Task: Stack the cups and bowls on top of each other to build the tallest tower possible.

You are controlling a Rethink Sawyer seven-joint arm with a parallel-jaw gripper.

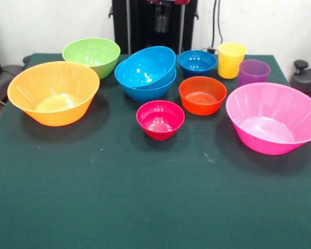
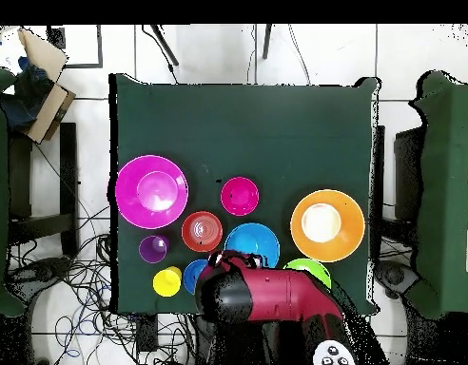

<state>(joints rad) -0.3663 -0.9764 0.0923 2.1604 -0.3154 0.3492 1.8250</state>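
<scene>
All bowls and cups stand apart on the green table (image 1: 145,207), except the two light blue bowls (image 1: 146,72), which are nested with the upper one tilted. The large orange bowl (image 1: 53,93) is at the left and the green bowl (image 1: 91,56) behind it. The crimson bowl (image 1: 160,119) is in the middle and the orange-red bowl (image 1: 202,95) to its right. The large pink bowl (image 1: 273,117) is at the right. The dark blue bowl (image 1: 197,62), yellow cup (image 1: 231,60) and purple cup (image 1: 253,72) stand at the back. My gripper (image 1: 160,21) hangs drawn back at the top edge, holding nothing.
In the overhead view the red arm (image 2: 266,297) covers part of the dark blue bowl (image 2: 191,276) and the green bowl (image 2: 312,270). Chairs (image 2: 438,190) flank the table. A cardboard box (image 2: 43,81) and cables (image 2: 76,285) lie beside it.
</scene>
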